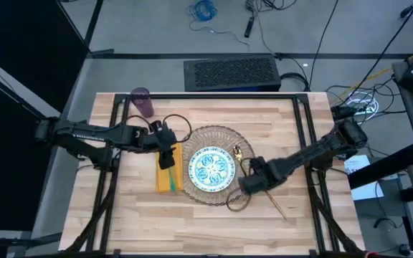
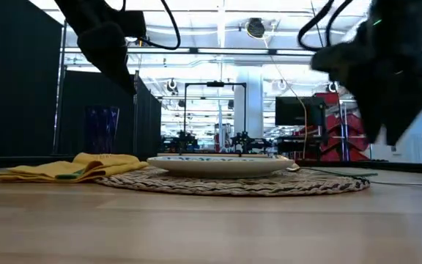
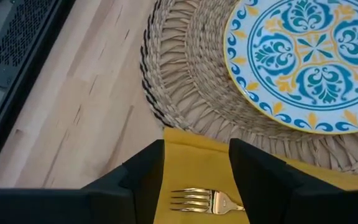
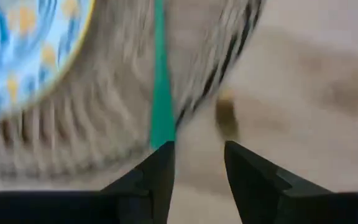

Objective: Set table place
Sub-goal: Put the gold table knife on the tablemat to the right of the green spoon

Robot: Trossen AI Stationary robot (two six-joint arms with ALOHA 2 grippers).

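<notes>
Plate (image 1: 211, 168) sits centred on the woven mat (image 1: 214, 140), mid-worktop, so the core of the place is laid. Napkin (image 1: 169, 172) lies flat just left of the mat, its edge touching the weave, with the fork (image 3: 207, 200) on top of it, tines pointing to the far side; reads as the fork side done.

Left end effector (image 1: 165, 152) hovers over the napkin, fingers open either side of the fork and not touching it. My read: just released, or checking the placement.

Right end effector (image 1: 253, 179) is low at the mat's right rim. Teal handle (image 4: 161, 81) runs out from between its fingers across the weave; fingers look parted, and I can't tell whether they bear on it. Likely the spoon being set right of the plate, gold bowl (image 1: 238, 152) visible on the mat by the plate's rim.

Purple cup (image 1: 143, 102) stands at the far left corner, well apart from the setting; looks not yet brought in.

Worktop (image 1: 206, 215) is light wood planks in a thin black frame, bare on the near side. A thin gold stick-like item (image 1: 277, 203) lies right of the mat; can't tell what it is.

Beyond it: grey floor, a black mesh-topped box (image 1: 231, 73), loose cables. Low view shows a bright open lab with black partitions and more rigs far back.
</notes>
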